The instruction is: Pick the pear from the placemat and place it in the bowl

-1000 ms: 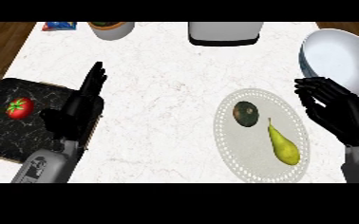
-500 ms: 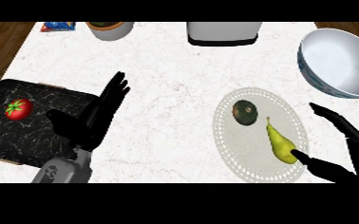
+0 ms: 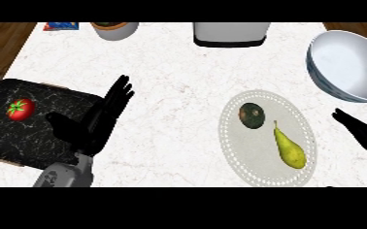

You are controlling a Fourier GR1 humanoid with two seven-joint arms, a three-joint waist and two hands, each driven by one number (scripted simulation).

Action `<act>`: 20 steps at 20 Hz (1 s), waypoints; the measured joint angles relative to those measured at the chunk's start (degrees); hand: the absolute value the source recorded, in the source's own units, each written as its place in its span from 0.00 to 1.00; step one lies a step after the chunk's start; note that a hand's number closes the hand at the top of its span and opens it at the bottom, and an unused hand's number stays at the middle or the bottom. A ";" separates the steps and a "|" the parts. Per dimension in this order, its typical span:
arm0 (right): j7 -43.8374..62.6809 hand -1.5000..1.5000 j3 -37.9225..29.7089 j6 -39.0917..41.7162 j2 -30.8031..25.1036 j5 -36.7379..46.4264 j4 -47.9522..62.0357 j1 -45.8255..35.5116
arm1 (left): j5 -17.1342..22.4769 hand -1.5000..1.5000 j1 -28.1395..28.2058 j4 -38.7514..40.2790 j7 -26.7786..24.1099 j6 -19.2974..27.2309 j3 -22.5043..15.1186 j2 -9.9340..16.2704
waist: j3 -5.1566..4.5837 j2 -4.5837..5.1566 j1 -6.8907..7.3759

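A yellow-green pear [image 3: 289,148] lies on the pale oval placemat [image 3: 237,145] near the worktop's [image 3: 172,68] front right corner, its stem end toward the back, just beside a dark round avocado [image 3: 252,115] that shares the mat. The blue-and-white bowl [image 3: 342,68] stands at the worktop's right edge, behind the placemat and apart from it, with nothing in it. The left hand [image 3: 93,123] rests near the front left, fingers straight and open, holding nothing, its heel over the edge of a black marbled cutting board [image 3: 36,136] that carries a red tomato [image 3: 20,108]. Only a part of the right hand [image 3: 351,126] shows at the right edge, between bowl and placemat, clear of the pear; whether its fingers are open or closed cannot be told. Along the back edge stand a grey appliance [image 3: 231,33], a small pot [image 3: 113,29] and a blue packet [image 3: 61,25].
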 measured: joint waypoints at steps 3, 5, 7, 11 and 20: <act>11.26 0.00 2.29 4.61 -1.84 2.78 -4.81 -0.88 | -0.19 0.50 -0.60 0.13 0.43 -0.08 -0.02 -0.37 | 0.04 0.14 0.52; 18.59 0.00 4.04 8.16 -2.06 3.56 -7.15 -2.72 | -0.66 0.50 -0.17 -0.85 0.87 0.26 -0.73 -0.93 | 0.08 0.20 1.01; 25.02 0.00 5.66 12.03 -1.49 3.03 -8.13 -5.77 | -1.50 0.50 -0.74 -0.08 0.46 0.46 -1.14 -1.81 | 0.12 0.30 1.28; 35.67 0.00 9.00 17.95 1.78 2.95 -7.10 -11.98 | -1.61 0.50 -1.07 1.26 -0.36 -0.64 -0.16 -2.17 | 0.19 0.38 1.52; 46.74 0.00 11.45 27.32 8.56 4.97 -0.15 -19.67 | -3.75 0.50 -1.34 0.68 1.57 -0.17 0.56 -4.45 | 0.27 0.28 1.15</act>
